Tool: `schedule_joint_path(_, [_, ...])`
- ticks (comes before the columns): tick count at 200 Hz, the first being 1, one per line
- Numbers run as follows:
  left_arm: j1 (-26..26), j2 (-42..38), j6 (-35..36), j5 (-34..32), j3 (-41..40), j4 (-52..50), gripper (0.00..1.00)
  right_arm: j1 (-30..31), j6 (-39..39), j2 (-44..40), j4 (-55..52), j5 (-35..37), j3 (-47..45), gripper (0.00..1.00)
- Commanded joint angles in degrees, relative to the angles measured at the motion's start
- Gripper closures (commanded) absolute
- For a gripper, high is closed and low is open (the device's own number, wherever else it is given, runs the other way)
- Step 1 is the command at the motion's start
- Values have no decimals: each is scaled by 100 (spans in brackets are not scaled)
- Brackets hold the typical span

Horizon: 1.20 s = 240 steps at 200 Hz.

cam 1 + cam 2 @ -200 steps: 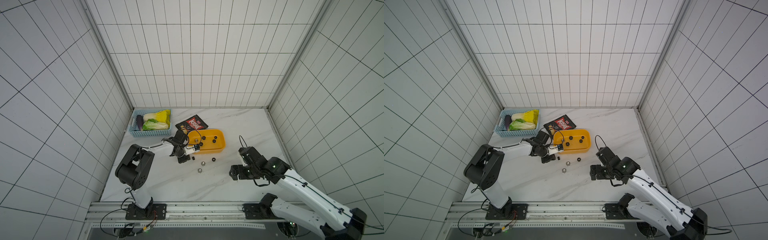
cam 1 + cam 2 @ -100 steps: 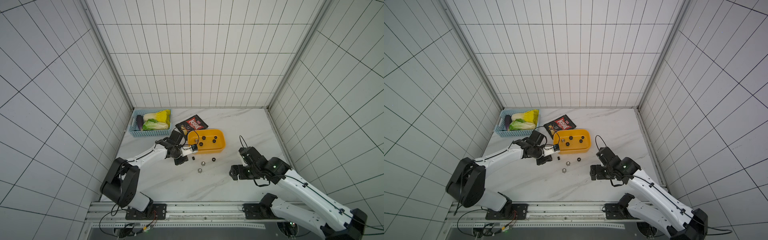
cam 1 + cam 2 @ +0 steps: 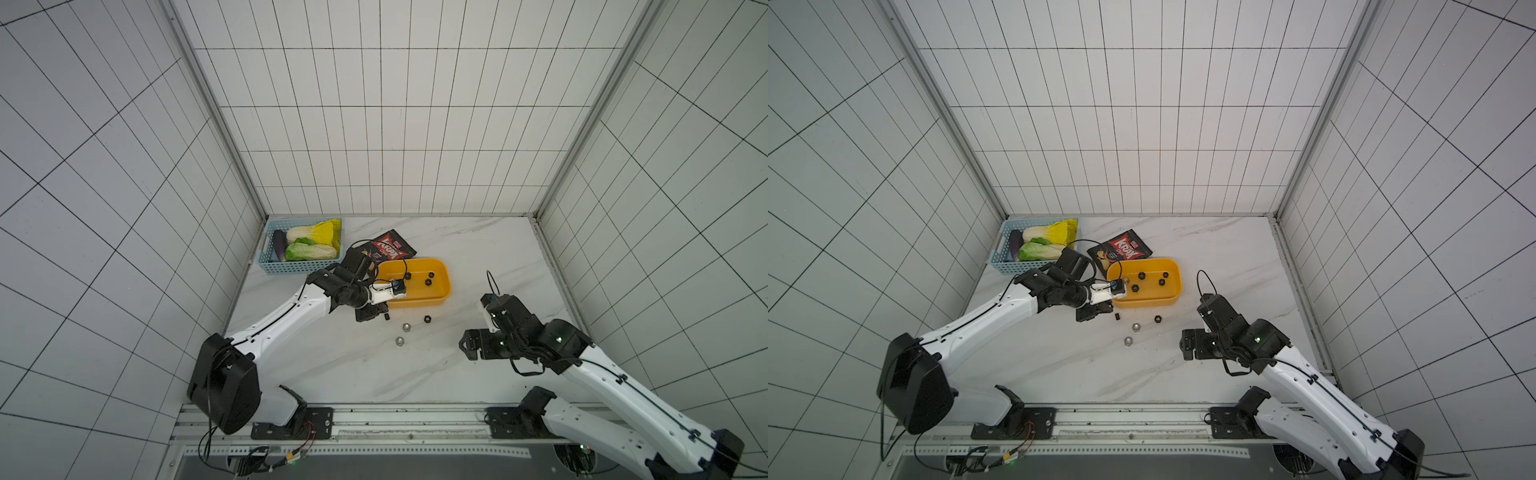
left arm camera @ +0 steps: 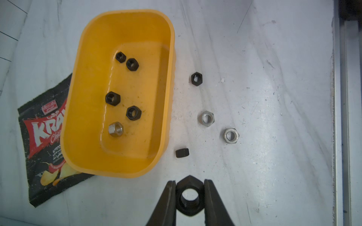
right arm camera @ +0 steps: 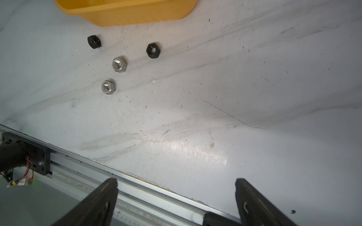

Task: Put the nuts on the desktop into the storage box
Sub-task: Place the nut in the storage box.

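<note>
Left gripper [image 4: 189,182] clenched on a black nut [image 4: 189,196], just outside the yellow storage box [image 4: 78,101]. In both top views we place this gripper at the box's 8 o'clock. Inside the box we count five nuts, four black and one silver nut [image 4: 116,129]. Four more lie loose on the worktop [image 4: 274,88] at the box's 6 o'clock: two silver, two black, with one black piece [image 4: 182,152] standing on its edge. The right gripper [image 5: 176,182], spread wide and holding nothing, hangs at 5 o'clock, well apart from them. A chip packet [image 3: 388,248] lies against the box at 11 o'clock. A blue basket [image 3: 299,268] of vegetables sits at 10 o'clock.
</note>
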Motion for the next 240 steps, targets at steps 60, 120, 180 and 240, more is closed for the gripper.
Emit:
schedule_joint_path(60, [-239,1167,178,132,1287,-73,78,50,-97,-1055,62,247,78,3])
schedule_joint_path(120, [-302,1984,156,-173,2008,-130,78,48,-43,-1161,63,393,53,3])
schedule_joint_path(180, [-315,2625,100,-239,2366,16,78,48,60,-1224,104,542,-54,3])
schedule_joint_path(240, [-316,3144,-17,-374,2549,292,78,50,184,-1308,33,628,-96,3])
